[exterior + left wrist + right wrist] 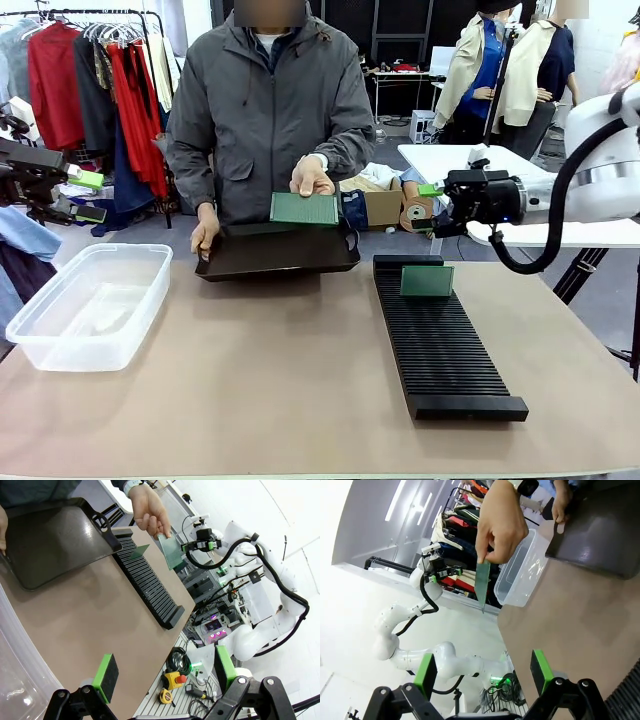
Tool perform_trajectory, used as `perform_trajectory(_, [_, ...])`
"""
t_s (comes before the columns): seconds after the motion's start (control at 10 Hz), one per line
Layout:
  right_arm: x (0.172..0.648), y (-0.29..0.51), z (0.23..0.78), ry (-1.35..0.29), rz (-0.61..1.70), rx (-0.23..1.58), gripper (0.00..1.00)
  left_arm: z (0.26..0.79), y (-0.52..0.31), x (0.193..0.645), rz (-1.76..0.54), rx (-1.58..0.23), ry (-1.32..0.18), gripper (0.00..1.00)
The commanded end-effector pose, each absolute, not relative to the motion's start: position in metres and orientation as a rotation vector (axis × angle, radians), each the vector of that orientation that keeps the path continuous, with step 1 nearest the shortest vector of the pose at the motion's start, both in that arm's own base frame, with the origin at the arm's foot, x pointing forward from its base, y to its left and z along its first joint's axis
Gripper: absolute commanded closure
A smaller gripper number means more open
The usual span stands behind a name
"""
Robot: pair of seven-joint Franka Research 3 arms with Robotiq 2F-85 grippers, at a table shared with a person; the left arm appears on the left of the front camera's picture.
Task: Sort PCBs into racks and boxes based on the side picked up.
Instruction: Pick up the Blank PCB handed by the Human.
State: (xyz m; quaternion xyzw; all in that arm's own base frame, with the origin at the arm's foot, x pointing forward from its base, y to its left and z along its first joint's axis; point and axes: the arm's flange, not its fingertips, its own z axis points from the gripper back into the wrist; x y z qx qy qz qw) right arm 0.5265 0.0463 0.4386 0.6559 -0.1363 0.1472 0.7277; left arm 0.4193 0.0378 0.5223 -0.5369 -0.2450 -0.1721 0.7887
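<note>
A person's hand (312, 178) holds a green PCB (305, 208) above the black handled tray (275, 252); it also shows as PCB (169, 550) and, edge-on, as PCB (482, 585). Another PCB (427, 281) stands upright in a far slot of the long black rack (440, 340). The clear box (90, 305) sits at the left and holds no boards. My left gripper (88, 197) hovers open off the table's left side, its jaws (165, 667) bare. My right gripper (432, 190) hangs open to the right of the held board, nothing between its fingers (482, 672).
The person's other hand (205, 235) rests on the tray's left end. The rack (147, 585) runs toward me on the right half of the table. A white table (520, 165) stands behind my right arm, and a clothes rail (90, 70) at the far left.
</note>
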Motion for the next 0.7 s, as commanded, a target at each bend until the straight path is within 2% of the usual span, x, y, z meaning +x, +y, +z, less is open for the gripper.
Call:
perform_trajectory(0.0, [0.548, 0.058, 0.441, -0.304, 0.319, 1.445, 0.0, 0.524, 0.038, 0.418, -0.366, -1.169, -0.52, 0.0])
perform_trajectory(0.6, [0.583, 0.103, 0.436, -0.225, 0.349, 1.466, 0.0, 0.524, 0.038, 0.418, -0.366, -1.169, -0.52, 0.0])
